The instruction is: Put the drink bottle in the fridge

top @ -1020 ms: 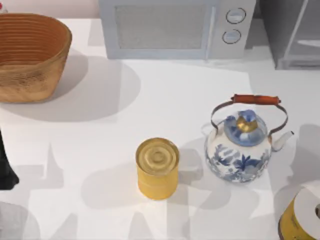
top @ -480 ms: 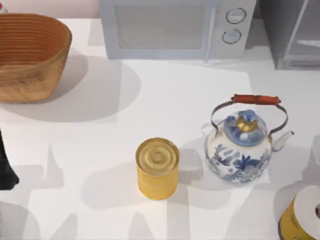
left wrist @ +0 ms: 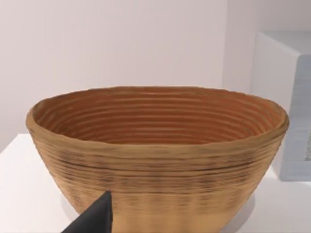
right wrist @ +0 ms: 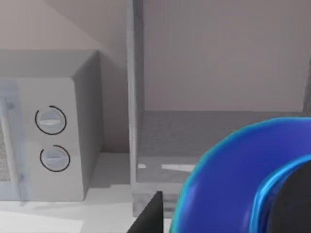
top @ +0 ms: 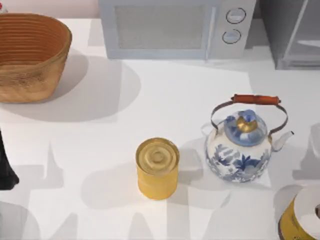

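- Top view: The fridge [top: 294,35] is standing at the far right corner of the tabletop [top: 165,95], just right of the microwave [top: 175,27]. The blue-and-white teapot [top: 242,150] and the yellow can [top: 157,167] are sitting between the near edge and the appliances. A yellow-and-white cylinder [top: 300,217] is showing at the near right corner, cut by the edge; I cannot tell whether it is part of the bottle. The left arm [top: 5,170] is idling at the near left edge, and the wicker basket [top: 30,55] is sitting at the far left.
- Left wrist view: The left pincer [left wrist: 92,218] is pointing at the wicker basket [left wrist: 155,155], well apart from it; whether it is apart or together I cannot tell.
- Right wrist view: A blue rounded body, which I am taking for the drink bottle [right wrist: 228,179], is looming right against the right pincer [right wrist: 148,216]; whether the pincer is clamped on it I cannot tell. The fridge [right wrist: 136,97] is lying ahead, its grey compartment open toward the camera, with the microwave [right wrist: 48,136] just beside it.
- Doing the step well, as I am judging it: the right arm should be carrying the bottle level, passing right of the teapot's handle, lining up with the compartment clear of the frame post, and letting go only once the bottle is resting inside.
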### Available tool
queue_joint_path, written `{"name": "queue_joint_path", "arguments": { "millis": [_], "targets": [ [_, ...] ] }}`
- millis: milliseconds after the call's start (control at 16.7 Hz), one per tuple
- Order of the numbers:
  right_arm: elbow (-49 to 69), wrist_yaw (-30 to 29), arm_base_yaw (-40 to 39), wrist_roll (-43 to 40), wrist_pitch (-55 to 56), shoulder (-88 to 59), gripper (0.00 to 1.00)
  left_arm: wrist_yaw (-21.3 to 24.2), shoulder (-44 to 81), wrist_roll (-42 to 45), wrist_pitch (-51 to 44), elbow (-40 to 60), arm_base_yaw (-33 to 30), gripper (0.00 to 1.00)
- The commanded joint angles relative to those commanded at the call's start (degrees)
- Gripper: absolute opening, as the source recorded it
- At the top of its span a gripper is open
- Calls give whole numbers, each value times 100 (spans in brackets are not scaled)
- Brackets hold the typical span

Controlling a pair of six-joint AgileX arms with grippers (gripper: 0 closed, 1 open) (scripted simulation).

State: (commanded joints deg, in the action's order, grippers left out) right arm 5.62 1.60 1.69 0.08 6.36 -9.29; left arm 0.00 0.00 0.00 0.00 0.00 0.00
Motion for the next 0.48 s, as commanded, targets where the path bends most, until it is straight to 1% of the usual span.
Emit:
{"name": "queue_joint_path", "arguments": {
  "millis": [240, 480],
  "targets": [
    [944, 244, 267, 12, 1079, -1809, 1, 0, 0, 0, 0, 0, 0, 100],
    [2077, 536, 587, 26, 2376, -4361, 1, 0, 0, 0, 0, 0, 0, 100]
  ]
}}
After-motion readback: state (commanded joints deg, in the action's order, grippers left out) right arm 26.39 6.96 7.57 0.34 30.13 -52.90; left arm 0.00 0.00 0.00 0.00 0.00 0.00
